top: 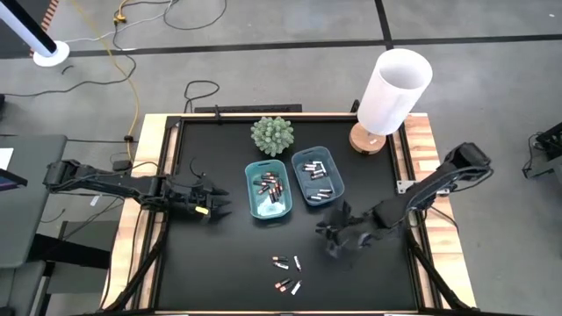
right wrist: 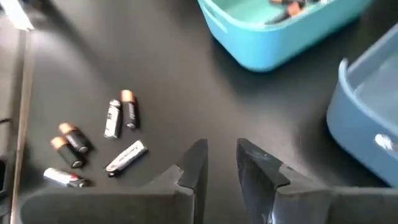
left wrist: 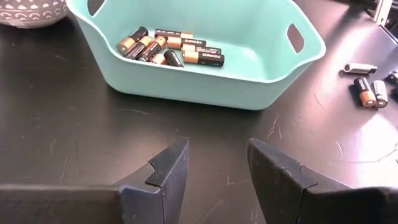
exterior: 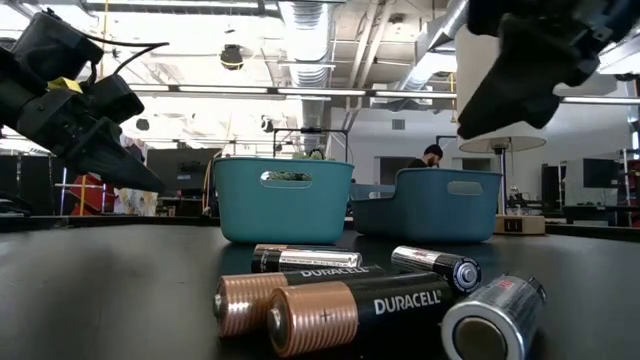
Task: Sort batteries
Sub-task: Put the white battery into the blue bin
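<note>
While two trays already hold sorted cells, six batteries lie loose on the black table, near its front edge.
Loose batteries: three dark with copper ends, three silvery; they lie in two small groups, some touching, all flat on the table.
Teal tray: holds a heap of dark copper-ended batteries; it sits at the table's middle, just beside the other tray.
Blue tray: holds silvery batteries; it sits to the right of the teal one.
Right claw: hangs above the table, between the blue tray and the loose batteries; fingers a narrow gap apart, nothing between them.
Left claw: waits left of the teal tray, pointing at it; fingers spread, holding nothing.
Plant: stands behind the trays.
Lamp: white shade on a wooden base, at the back right corner.
</note>
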{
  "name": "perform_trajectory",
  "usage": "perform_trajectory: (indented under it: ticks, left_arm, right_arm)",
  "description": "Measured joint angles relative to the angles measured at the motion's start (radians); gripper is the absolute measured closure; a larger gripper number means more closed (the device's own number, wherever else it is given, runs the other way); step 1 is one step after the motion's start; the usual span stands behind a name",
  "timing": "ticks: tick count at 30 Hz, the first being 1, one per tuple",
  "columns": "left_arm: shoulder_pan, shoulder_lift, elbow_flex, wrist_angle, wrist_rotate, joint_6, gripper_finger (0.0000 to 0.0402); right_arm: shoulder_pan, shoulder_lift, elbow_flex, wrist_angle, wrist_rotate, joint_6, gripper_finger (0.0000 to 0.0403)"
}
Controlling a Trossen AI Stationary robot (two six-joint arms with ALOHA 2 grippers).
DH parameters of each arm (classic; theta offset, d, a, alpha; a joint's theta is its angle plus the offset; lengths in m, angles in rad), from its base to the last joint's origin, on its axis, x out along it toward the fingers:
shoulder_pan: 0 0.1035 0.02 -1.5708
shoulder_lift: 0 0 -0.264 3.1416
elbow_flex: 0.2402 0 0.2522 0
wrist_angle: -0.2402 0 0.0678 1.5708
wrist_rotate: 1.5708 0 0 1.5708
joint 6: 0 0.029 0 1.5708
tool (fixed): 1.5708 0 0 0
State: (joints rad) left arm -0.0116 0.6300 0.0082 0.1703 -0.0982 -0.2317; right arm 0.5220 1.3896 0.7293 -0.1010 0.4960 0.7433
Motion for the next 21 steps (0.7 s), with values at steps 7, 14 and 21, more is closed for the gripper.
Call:
perform_trajectory:
  ticks: [7,14,21]
  left_arm:
    - [0.000,0.000,-0.001,0.000,0.000,0.003,0.0240]
    - [0.000,0.000,-0.001,0.001,0.000,0.000,0.0240]
    - [0.000,0.000,-0.001,0.001,0.000,0.000,0.0240]
  right_arm:
    - [-0.008,0.225,0.330,-0.437,-0.007,0.244,0.0302]
    - [-0.006,0.393,0.618,-0.738,-0.083,0.434,0.0302]
    - [0.000,0.533,0.823,-0.834,-0.117,0.513,0.0302]
